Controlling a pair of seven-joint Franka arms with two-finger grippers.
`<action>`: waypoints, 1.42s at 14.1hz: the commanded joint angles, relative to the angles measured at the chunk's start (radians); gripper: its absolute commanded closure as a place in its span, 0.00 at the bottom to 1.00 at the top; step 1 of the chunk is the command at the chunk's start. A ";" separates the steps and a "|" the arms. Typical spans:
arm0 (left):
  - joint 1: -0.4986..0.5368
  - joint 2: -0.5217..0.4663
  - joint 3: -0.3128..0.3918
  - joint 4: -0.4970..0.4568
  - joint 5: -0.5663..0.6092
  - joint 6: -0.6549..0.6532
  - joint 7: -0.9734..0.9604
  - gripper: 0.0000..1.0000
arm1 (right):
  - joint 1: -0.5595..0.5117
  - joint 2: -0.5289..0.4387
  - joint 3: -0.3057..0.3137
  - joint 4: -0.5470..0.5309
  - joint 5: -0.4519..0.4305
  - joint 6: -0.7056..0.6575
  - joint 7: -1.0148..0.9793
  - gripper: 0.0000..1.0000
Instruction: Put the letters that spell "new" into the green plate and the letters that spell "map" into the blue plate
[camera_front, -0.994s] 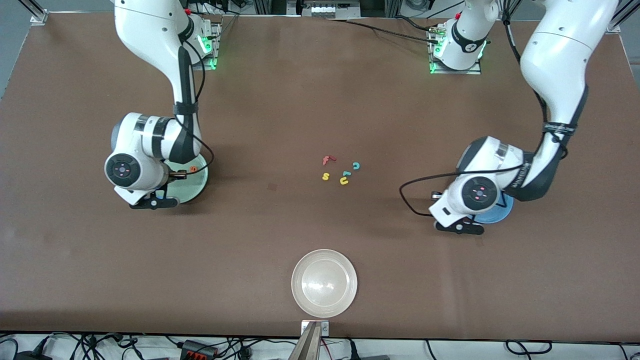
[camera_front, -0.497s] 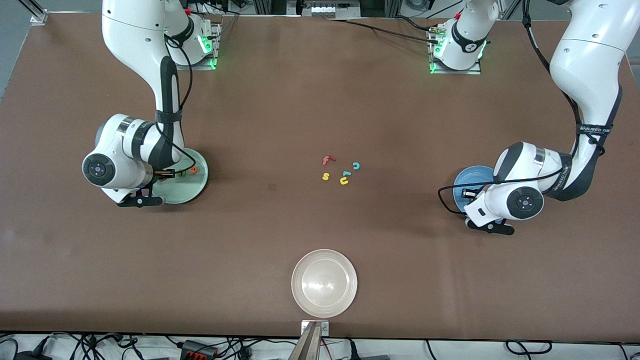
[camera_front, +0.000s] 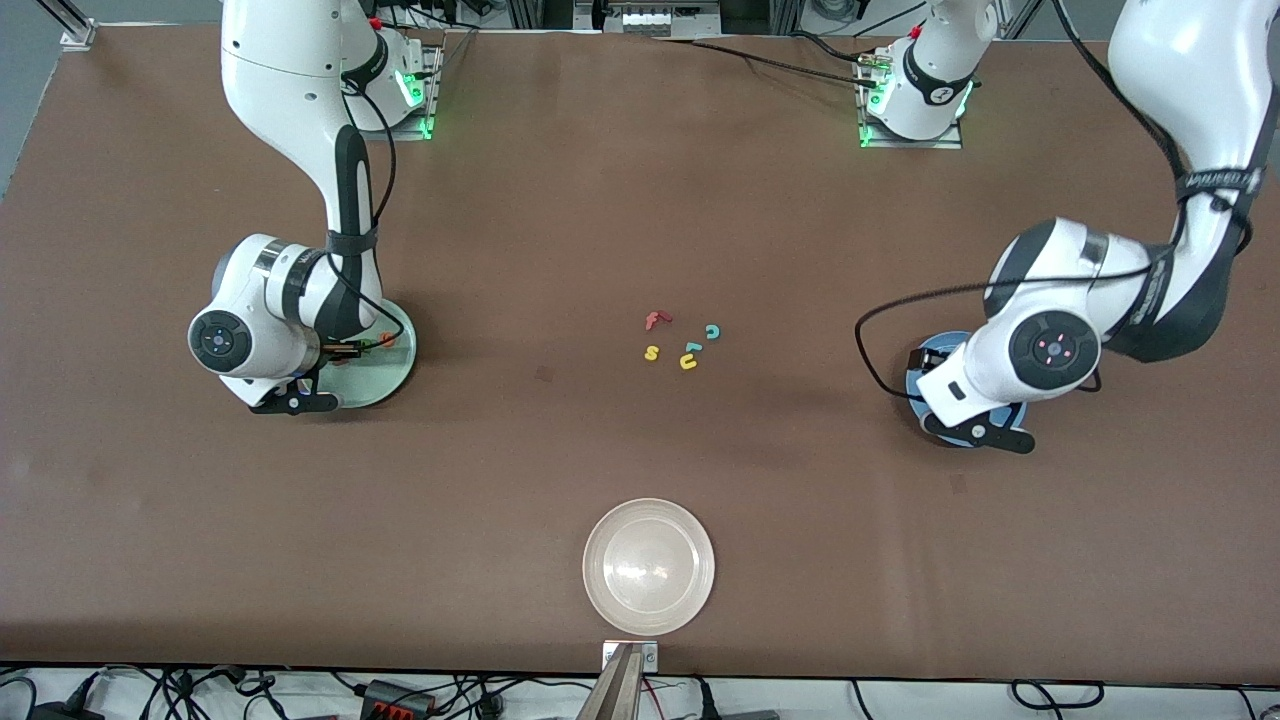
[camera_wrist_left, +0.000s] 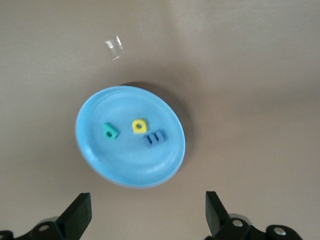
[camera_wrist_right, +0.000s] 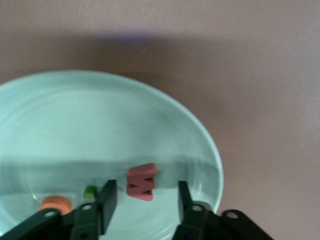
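The dull-red "w" (camera_wrist_right: 141, 181) lies in the green plate (camera_wrist_right: 100, 125), between the fingers of my right gripper (camera_wrist_right: 145, 200). That gripper is open and touches neither side of it. The green "n" (camera_wrist_right: 90, 192) and orange "e" (camera_wrist_right: 55, 204) lie beside it in the same plate (camera_front: 385, 375). My left gripper (camera_wrist_left: 147, 215) hangs open and empty above the blue plate (camera_wrist_left: 130, 155). This plate holds the teal "p" (camera_wrist_left: 110, 131), yellow "a" (camera_wrist_left: 139, 126) and blue "m" (camera_wrist_left: 154, 138). In the front view the left hand covers most of the blue plate (camera_front: 912, 378).
Several leftover letters lie mid-table, among them a red "f" (camera_front: 655, 319), a teal "c" (camera_front: 712, 331), a yellow "s" (camera_front: 651, 352) and a yellow "u" (camera_front: 688, 362). A whitish-beige plate (camera_front: 649, 566) sits near the front edge.
Both grippers have opened. The right one let the "w" go into the green plate. The left hand shifted toward its own end of the table and lifted above the blue plate.
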 joint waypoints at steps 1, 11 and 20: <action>0.034 -0.037 -0.070 0.092 -0.028 -0.175 0.023 0.00 | 0.002 -0.065 -0.084 0.072 0.012 -0.128 -0.013 0.00; -0.251 -0.414 0.550 -0.021 -0.435 -0.100 0.370 0.00 | -0.050 -0.059 -0.161 0.299 0.078 -0.374 0.063 0.00; -0.460 -0.558 0.746 -0.242 -0.443 0.124 0.232 0.00 | -0.417 -0.368 0.461 0.399 -0.468 -0.334 0.522 0.00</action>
